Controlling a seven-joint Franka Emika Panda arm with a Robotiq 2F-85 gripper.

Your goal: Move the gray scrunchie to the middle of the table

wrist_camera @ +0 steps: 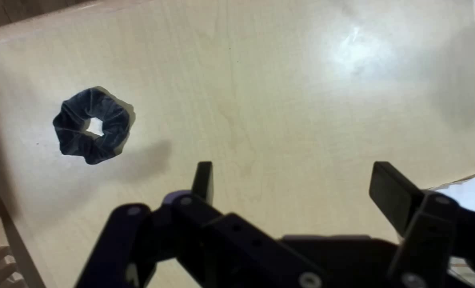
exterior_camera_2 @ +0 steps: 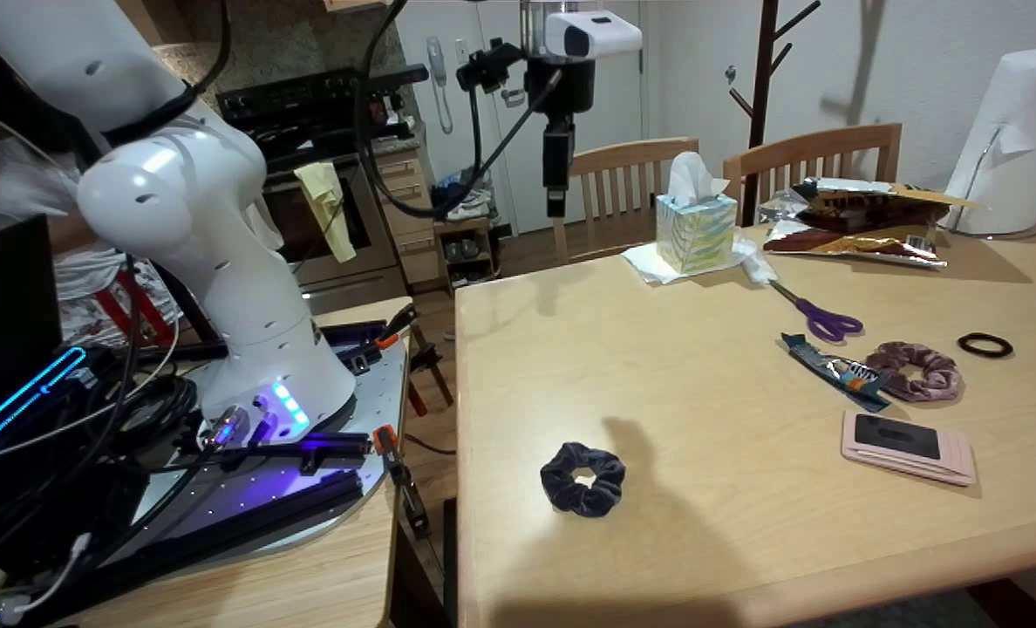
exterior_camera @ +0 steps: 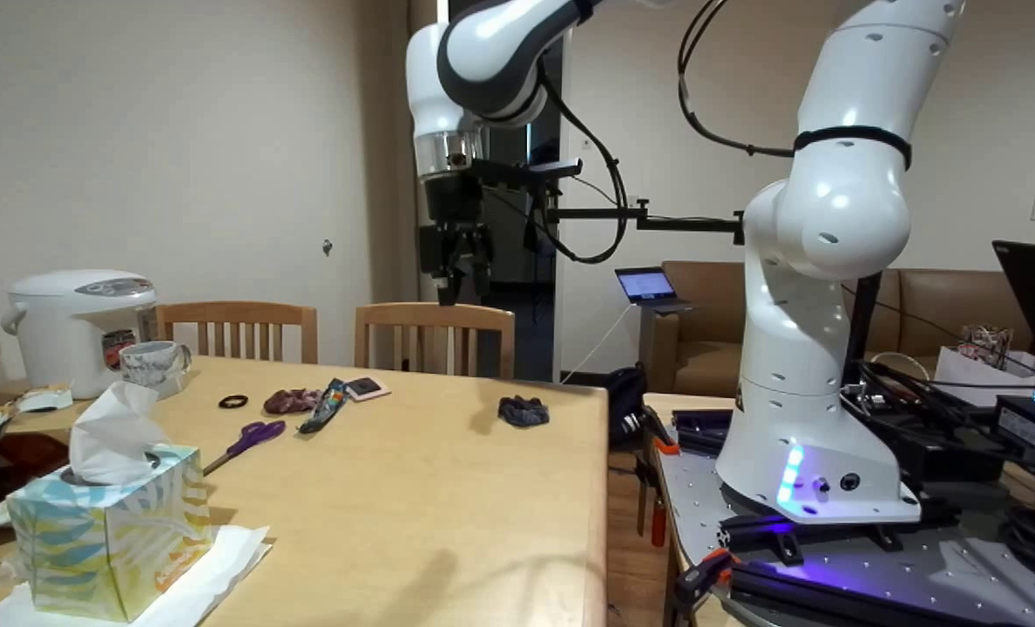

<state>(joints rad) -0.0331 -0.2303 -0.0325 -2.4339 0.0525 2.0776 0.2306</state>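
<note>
We've got the gray scrunchie [exterior_camera_2: 582, 481] flat on the surface [exterior_camera_2: 675, 366], near the edge facing the robot base [exterior_camera_2: 274, 358], about as long as wide, hole up; above the surface, we see the fingers [wrist_camera: 393, 196] spread well apart, gripping nothing!

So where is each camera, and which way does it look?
An exterior view: beside the table, near the tissue box, looking across at two chairs; much of the arm, plus the claw, shows.
An exterior view: opposite side, near the pink wallet, looking back toward that tissue box; arm and claw show too.
Wrist view: on the arm, facing down at the table; of the arm itself, only the open claw shows.
Both exterior views, and the wrist view, share the gray scrunchie.
</note>
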